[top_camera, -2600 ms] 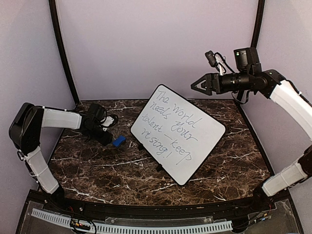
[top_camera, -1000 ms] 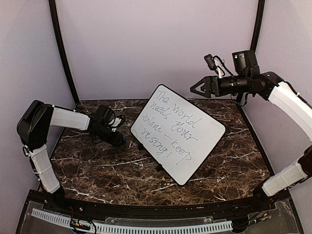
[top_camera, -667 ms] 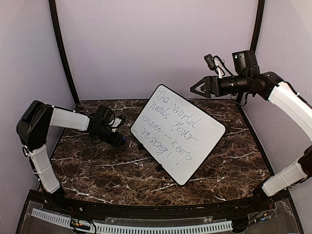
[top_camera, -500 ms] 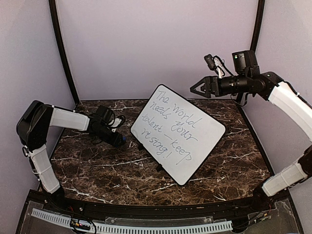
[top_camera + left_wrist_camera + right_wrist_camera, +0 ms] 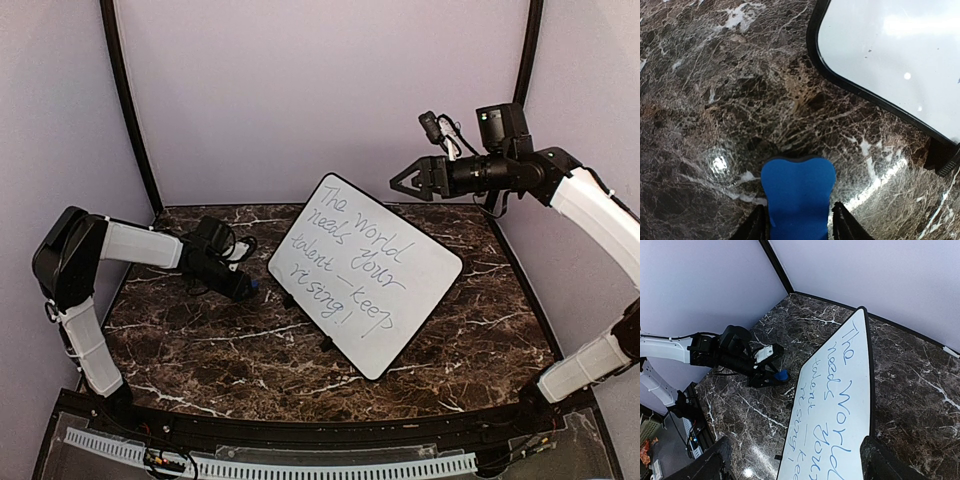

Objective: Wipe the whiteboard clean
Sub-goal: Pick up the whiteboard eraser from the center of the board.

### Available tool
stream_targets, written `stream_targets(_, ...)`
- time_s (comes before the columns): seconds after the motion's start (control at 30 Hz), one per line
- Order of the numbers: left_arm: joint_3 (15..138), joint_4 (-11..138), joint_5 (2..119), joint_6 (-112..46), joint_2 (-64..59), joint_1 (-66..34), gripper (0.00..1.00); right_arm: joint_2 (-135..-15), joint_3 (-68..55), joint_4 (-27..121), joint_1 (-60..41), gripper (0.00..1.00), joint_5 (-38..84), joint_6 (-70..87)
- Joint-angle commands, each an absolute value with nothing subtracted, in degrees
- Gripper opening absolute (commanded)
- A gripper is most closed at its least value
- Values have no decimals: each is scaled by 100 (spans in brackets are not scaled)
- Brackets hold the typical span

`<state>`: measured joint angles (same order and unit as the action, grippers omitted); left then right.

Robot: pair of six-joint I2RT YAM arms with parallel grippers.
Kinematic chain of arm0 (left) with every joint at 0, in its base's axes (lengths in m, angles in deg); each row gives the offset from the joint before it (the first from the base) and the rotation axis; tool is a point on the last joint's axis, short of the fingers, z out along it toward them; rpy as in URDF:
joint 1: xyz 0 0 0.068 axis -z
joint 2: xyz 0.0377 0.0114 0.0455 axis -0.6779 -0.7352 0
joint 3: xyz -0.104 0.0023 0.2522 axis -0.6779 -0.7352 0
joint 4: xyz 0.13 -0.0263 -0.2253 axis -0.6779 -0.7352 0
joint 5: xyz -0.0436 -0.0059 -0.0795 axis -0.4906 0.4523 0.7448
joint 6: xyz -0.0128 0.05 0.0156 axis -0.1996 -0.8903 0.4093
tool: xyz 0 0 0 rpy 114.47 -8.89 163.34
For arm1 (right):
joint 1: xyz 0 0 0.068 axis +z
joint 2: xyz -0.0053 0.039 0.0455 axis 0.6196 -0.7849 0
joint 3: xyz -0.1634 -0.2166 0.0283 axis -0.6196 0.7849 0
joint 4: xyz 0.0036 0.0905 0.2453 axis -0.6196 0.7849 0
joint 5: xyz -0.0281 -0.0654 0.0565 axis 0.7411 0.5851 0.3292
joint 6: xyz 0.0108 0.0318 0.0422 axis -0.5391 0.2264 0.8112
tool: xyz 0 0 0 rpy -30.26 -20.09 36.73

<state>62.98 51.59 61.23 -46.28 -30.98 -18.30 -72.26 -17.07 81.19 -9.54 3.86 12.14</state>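
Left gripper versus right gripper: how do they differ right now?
The left gripper sits low at the table, jaws against the sides of the blue eraser; the right gripper hangs high over the far side of the whiteboard, open and empty. Neither touches the whiteboard.

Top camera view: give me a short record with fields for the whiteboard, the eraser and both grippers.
whiteboard: middle of table, handwriting all over, nothing wiped
eraser: blue, on the table left of the whiteboard, apart from it
left gripper: closed on the eraser's two sides
right gripper: open, empty, raised in the air beyond the whiteboard
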Motion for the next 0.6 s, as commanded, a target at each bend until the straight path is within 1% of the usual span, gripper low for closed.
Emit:
stream_targets(0.0, 6224, 5082, 6201, -4711, -2842, -1833, 40, -7152, -1734, 7947, -911, 86, 406, 1243)
stream_targets(0.1, 6234, 5066, 6204, -4716, -2872, -1833, 35, -7151, -1719, 7946, -911, 85, 406, 1243)
stream_targets(0.13, 6239, 5070, 6202, -4727, -2877, -1833, 30, -7150, -1723, 7945, -912, 86, 406, 1238)
stream_targets(0.2, 6248, 5062, 6197, -4724, -2879, -1833, 24, -7143, -1719, 7952, -911, 86, 404, 1234)
stream_targets(0.4, 6347, 4951, 6198, -4706, -2858, -1833, 18, -7121, -1692, 7945, -911, 86, 428, 1235)
stream_targets(0.57, 6651, 4821, 6169, -4679, -2513, -1825, 13, -7160, -1773, 7994, -911, 86, 461, 1225)
